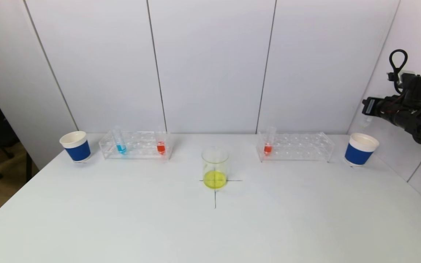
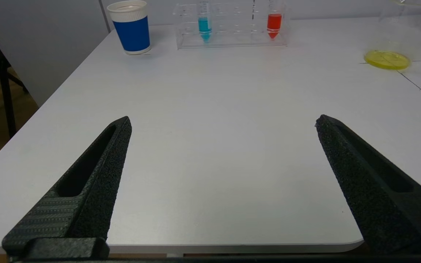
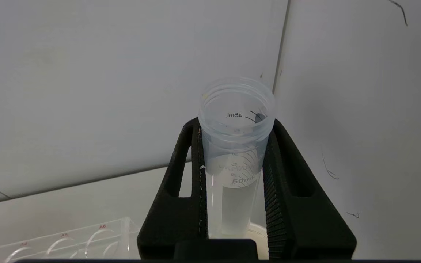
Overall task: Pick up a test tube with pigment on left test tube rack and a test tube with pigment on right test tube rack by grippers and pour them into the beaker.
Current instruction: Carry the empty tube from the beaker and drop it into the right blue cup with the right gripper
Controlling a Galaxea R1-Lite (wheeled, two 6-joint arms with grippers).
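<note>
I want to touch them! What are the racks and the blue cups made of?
The racks look like clear, glossy hard plastic: you see the table through their walls. The cups seem to be matte paper, white with a blue band, though thin plastic is possible.

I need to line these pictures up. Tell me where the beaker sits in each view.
Head view: beaker at table centre, on the black cross mark.
Left wrist view: at the upper right edge, beyond the open left pincer.
Right wrist view: not in it.
Shared landmark: the cross mark.
</note>
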